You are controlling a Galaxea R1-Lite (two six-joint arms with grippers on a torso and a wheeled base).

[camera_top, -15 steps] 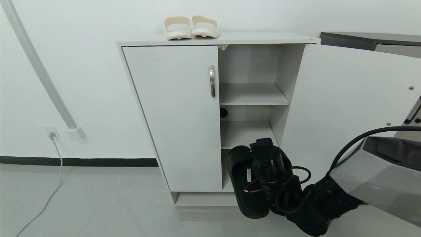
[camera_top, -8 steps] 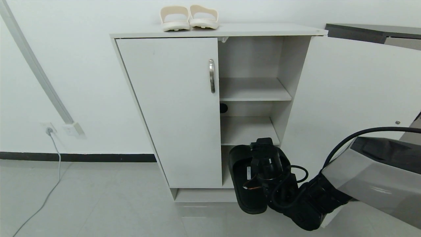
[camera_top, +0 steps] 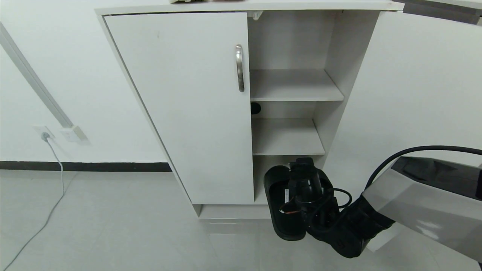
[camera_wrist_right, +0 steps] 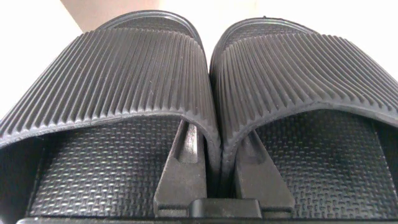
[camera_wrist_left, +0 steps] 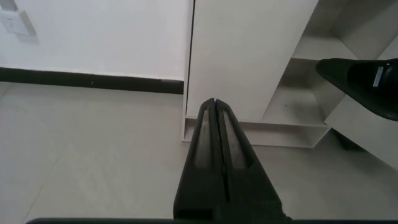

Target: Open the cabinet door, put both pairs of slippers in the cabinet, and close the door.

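**A:** Where is the pair of black ribbed rubber slippers [camera_top: 283,205]?

**B:** Lower middle of the head view, at the bottom compartment of the white board cabinet [camera_top: 177,105]. The right gripper [camera_wrist_right: 216,158] pinches their two inner walls together.

**A:** How will it handle?

**B:** I judge it light, soft and bendable, and the grooved straps help the grip. The left gripper [camera_wrist_left: 214,121] has its fingers pressed together and is empty.

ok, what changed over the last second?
Mostly the camera: the cabinet shows larger and higher, so the head view closed in. The right end effector stays shut on the black slippers, which now sit under the lower shelf, at the bottom compartment. Left door shut, right door open, as before.
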